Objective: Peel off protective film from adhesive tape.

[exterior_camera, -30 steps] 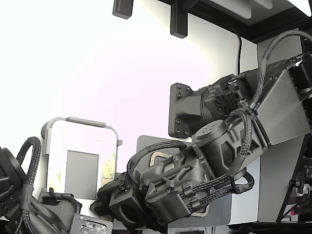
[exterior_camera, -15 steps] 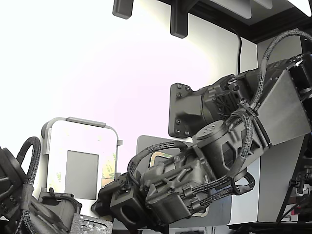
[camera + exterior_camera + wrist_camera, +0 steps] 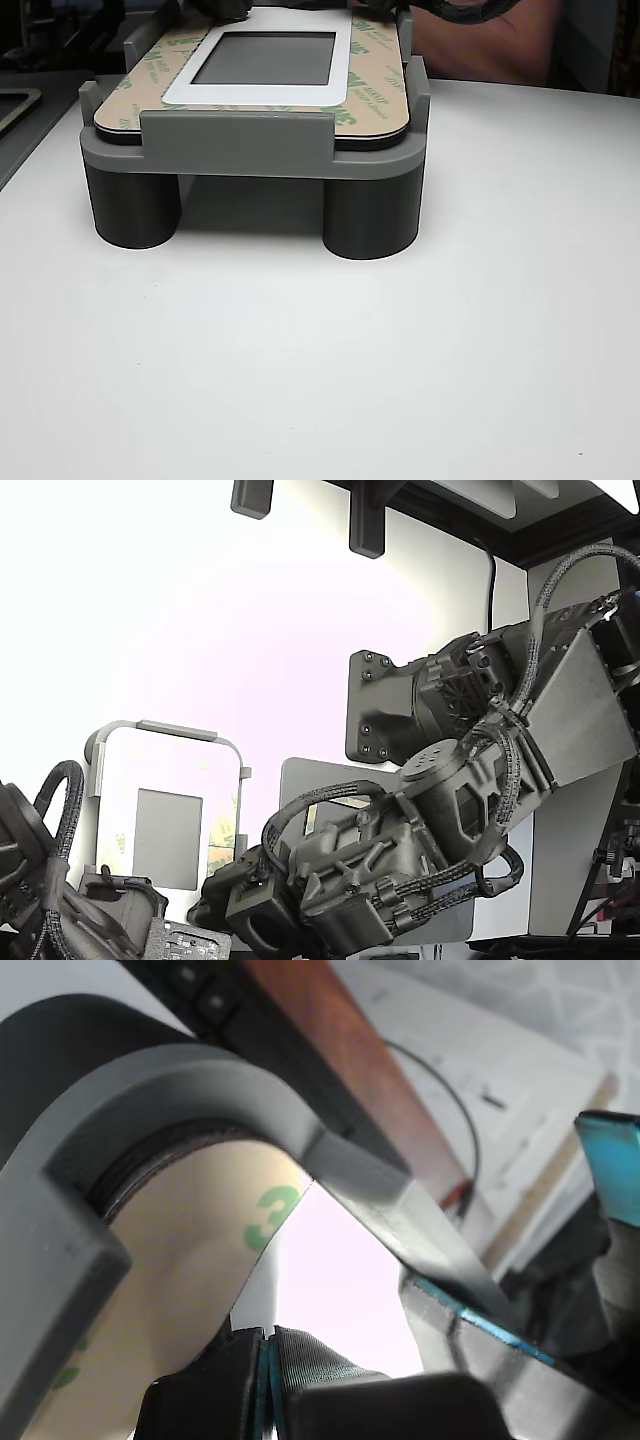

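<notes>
Here, pincer [image 3: 268, 1345] clenched on protective film [image 3: 262, 1295]; grey fixture [image 3: 250, 150] on white table [image 3: 400, 380].

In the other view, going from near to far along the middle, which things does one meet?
Bare white table → grey fixture's front wall → tan liner with green logos → white panel frame → grey window.

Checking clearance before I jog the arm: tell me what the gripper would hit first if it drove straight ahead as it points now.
Probably the gray fixture. The gripper is shut on the protective film just beneath its curved corner wall; depth there is unclear.
</notes>
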